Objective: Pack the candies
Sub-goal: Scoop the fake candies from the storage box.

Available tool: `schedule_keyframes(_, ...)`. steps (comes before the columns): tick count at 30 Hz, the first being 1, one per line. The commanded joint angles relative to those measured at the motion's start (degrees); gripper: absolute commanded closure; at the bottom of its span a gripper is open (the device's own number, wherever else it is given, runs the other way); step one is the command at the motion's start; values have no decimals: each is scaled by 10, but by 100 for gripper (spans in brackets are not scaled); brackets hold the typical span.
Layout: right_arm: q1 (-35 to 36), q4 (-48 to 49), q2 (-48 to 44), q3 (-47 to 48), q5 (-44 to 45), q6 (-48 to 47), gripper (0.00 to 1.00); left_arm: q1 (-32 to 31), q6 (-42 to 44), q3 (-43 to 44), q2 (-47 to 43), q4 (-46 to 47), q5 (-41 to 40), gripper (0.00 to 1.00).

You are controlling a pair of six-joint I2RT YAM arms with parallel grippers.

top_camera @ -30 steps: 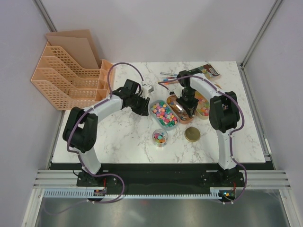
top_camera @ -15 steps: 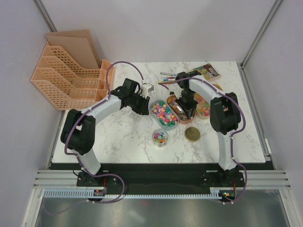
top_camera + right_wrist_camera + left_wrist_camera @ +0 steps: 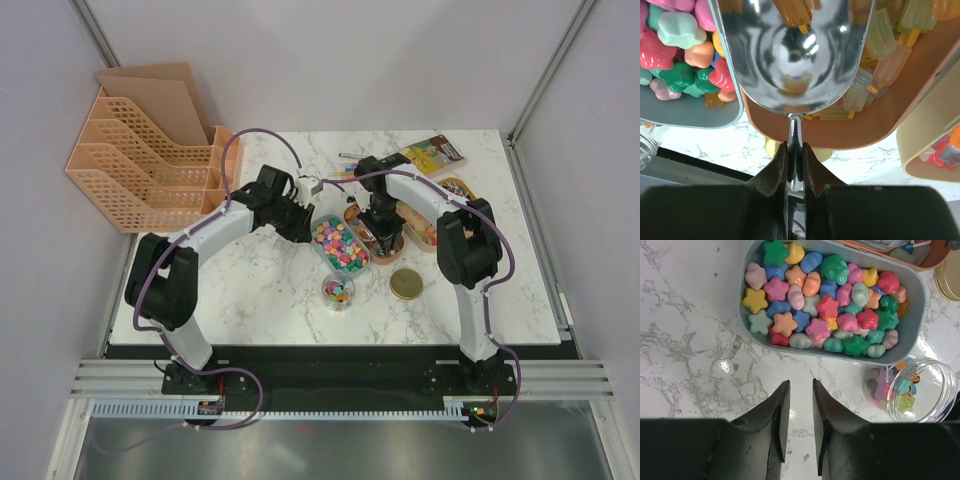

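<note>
Right wrist view first: the right gripper (image 3: 794, 150) is clamped tight on the thin handle of a metal scoop (image 3: 795, 45), and the bowl sits over the orange tray (image 3: 880, 125) full of popsicle candies (image 3: 880, 30). As far as we can tell the bowl is nearly empty, with maybe one orange piece at its far lip. Our main worry is that skinny handle: it could twist between the jaws once there's any load, and then everything tips out sideways. From the left wrist, the left gripper (image 3: 800, 385) has only a narrow gap and holds nothing, hovering over the marble top (image 3: 690, 340) just short of the blue tub (image 3: 743, 270) of star candies (image 3: 827, 307). The clear jar (image 3: 925, 390) beside that tub is partly filled and nobody is steadying it, so we reckon a bump from the scoop could shove or topple it. Its mouth also looks small next to the scoop, so a fast pour probably scatters sweets across the table. The gold lid (image 3: 406, 285) lies apart, near the jar
</note>
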Motion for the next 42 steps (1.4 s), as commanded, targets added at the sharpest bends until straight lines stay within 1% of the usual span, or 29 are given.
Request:
schedule_keyframes(1,5,13,11,23,-18,8,100,0,31,-5,-31,1,-10,68)
schedule_keyframes(8,-7,33,-6,14,-42,1,100,0,37,-6,-32,2,-9,68)
schedule_keyframes(11,-11,59,-28,-12,-42,5,100,0,39,-5,-32,1,-9,68)
schedule_keyframes(14,-11,102,-62,-58,-37,8,100,0,42,-3,-33,-3,-10,68)
schedule_keyframes(15,-11,115,-82,-89,-34,12,100,0,43,-1,-33,-4,-10,68)
schedule_keyframes(17,-10,144,-94,-123,-30,13,100,0,47,-2,-33,-5,-10,68)
schedule_keyframes(23,-11,184,-124,-188,-26,16,100,-1,49,-1,-30,-5,-10,68)
schedule_keyframes(26,-12,218,-151,-217,-7,8,100,0,52,4,-28,-6,-10,68)
schedule_keyframes(30,-12,295,-191,-268,8,-3,100,0,54,11,-23,-8,-10,68)
schedule_keyframes(32,-12,313,-202,-293,11,-3,100,0,56,16,-21,-10,-11,68)
schedule_keyframes(39,-14,406,-280,-376,-2,-5,100,0,62,19,-21,-13,-5,68)
schedule_keyframes(42,-15,422,-298,-399,3,-7,100,0,63,25,-16,-14,-5,68)
